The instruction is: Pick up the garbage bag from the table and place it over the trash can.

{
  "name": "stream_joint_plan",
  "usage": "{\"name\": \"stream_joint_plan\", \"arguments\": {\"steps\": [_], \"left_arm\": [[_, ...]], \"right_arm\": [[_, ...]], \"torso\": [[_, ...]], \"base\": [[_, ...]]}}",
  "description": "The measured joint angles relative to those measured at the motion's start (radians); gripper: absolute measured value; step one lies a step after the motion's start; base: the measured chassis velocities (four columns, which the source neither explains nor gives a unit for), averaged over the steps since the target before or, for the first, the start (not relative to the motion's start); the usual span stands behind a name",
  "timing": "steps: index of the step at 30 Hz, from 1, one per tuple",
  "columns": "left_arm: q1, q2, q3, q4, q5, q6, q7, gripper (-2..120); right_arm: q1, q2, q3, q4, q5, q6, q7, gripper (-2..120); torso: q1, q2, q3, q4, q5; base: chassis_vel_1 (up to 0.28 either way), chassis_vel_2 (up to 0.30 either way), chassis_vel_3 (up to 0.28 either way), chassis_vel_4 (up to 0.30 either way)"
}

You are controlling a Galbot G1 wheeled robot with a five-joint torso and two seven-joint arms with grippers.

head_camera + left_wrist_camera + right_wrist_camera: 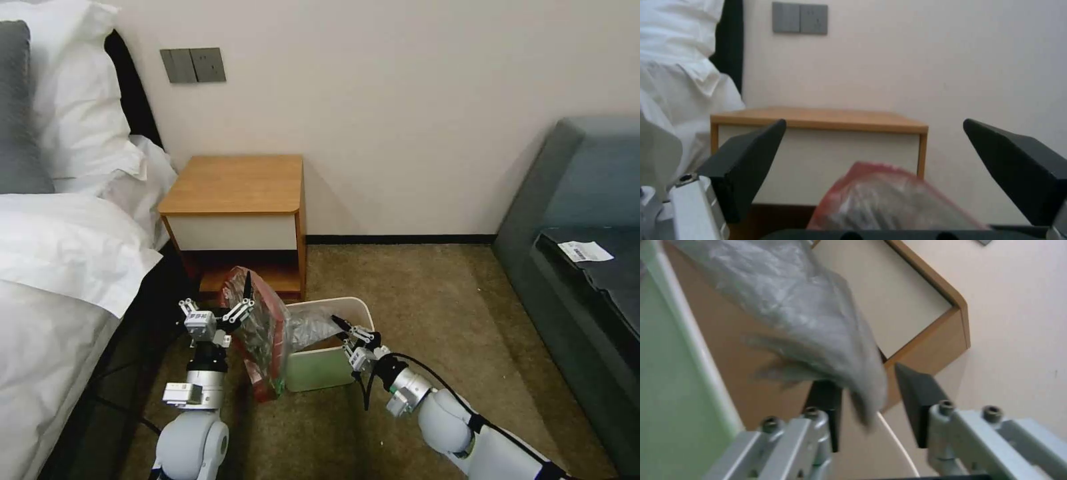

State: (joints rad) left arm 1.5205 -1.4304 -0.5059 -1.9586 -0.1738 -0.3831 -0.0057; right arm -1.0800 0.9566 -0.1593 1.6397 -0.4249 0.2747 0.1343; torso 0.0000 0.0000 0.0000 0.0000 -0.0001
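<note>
The bag (267,333) hangs half into the bin (323,373), its red-rimmed mouth upright over the bin's left edge. My left end effector (239,308), spread wide, sits just left of it. My right end effector (343,331), narrowly open at the bin's right rim, has the grey film between its fingers (918,396).

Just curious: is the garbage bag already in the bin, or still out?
Partly in: the garbage bag drapes into the trash can, while its red-rimmed end hangs outside by the left gripper.

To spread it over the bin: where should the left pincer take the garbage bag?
Probably the red band of the garbage bag, standing upright beside the trash can. Come from the robot's left, where the open left pincer is: that edge is raised and free.
</note>
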Motion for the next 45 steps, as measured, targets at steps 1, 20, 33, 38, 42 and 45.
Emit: {"name": "stream_joint_plan", "arguments": {"steps": [1,20,33,38,42,45], "left_arm": [[0.008,0.009,0.0,-0.005,-0.007,0.01,0.0,99],[0.086,0.134,0.02,-0.083,-0.198,0.252,0.007,99],[0.053,0.157,0.025,-0.101,-0.394,0.415,0.009,99],[0.042,0.147,0.03,-0.1,-0.398,0.416,0.0,99],[0.034,0.146,0.032,-0.101,-0.398,0.415,-0.005,99],[0.033,0.146,0.034,-0.103,-0.398,0.416,-0.009,99]], "right_arm": [[0.002,-0.008,-0.001,0.009,0.013,-0.006,-0.007,40],[-0.019,-0.103,0.085,0.085,0.149,0.08,-0.168,100],[0.008,-0.09,0.158,0.026,0.27,0.238,-0.37,100],[0.026,-0.085,0.175,-0.019,0.281,0.238,-0.368,100],[0.054,-0.096,0.163,-0.052,0.364,0.226,-0.401,100],[0.069,-0.108,0.151,-0.063,0.452,0.195,-0.445,100]], "torso": [[0.0,0.0,0.0,0.0,0.0],[0.0,0.0,0.0,0.0,0.0],[0.0,0.0,0.0,-0.0001,0.0],[0.0,0.0,0.0,0.0,0.0001],[0.0,0.0,0.0,0.0,0.0001],[0.0,0.0,0.0,0.0,0.0002]], "base": [[0.0,0.0,0.0,0.0],[0.0,0.0,0.0,0.0],[0.0,0.0,0.0,0.0],[0.0,0.0,0.0,0.0],[0.0,0.0,0.0,0.0],[0.0,0.0,0.0,0.0]]}}
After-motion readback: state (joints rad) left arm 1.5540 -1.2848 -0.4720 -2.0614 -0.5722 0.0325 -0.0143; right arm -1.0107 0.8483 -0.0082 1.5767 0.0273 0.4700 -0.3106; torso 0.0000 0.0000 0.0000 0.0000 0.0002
